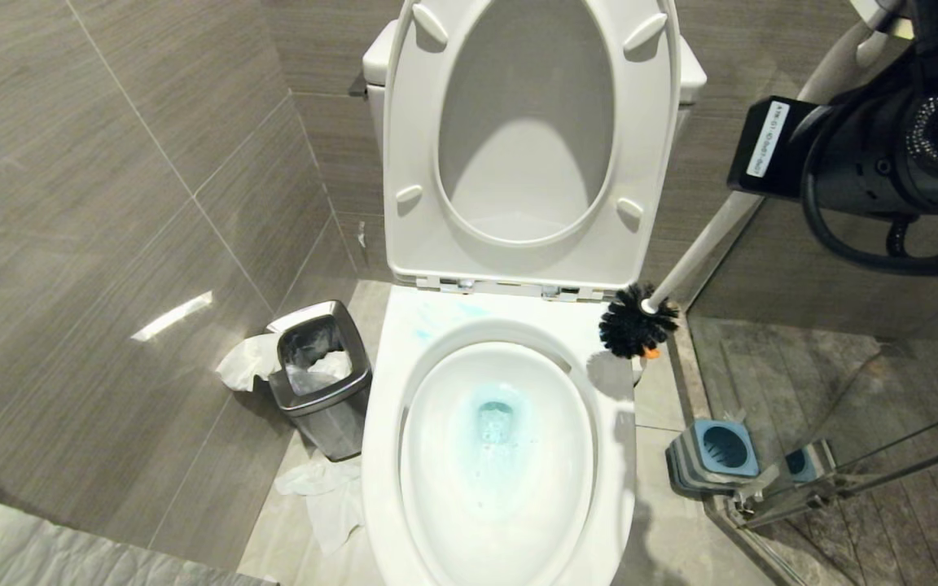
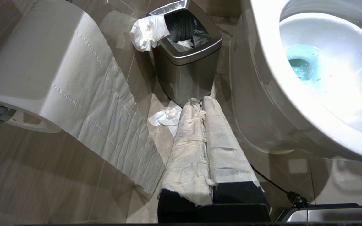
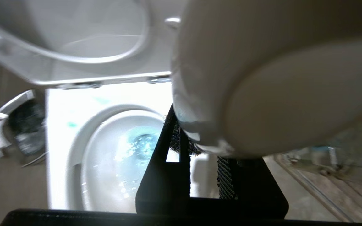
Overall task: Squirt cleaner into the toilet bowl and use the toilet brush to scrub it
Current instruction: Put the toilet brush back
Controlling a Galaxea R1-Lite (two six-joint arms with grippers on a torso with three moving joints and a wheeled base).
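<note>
The right pincer (image 3: 200,175) grips the slim white-handled toilet brush (image 1: 705,244); its long axis slants from two o'clock, black bristles pointing toward seven o'clock over the glossy white ceramic toilet bowl (image 1: 599,456) rim. The left pincer (image 2: 204,147) is closed.

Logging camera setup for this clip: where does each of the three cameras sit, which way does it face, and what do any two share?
Head view: high, looking down at the toilet bowl; right arm holds the toilet brush.
Left wrist view: beside the toilet paper roll, facing the steel bin; shut left gripper shows.
Right wrist view: above the bowl, behind the right gripper clamping the brush handle.
All three share the bowl's blue water.
</note>
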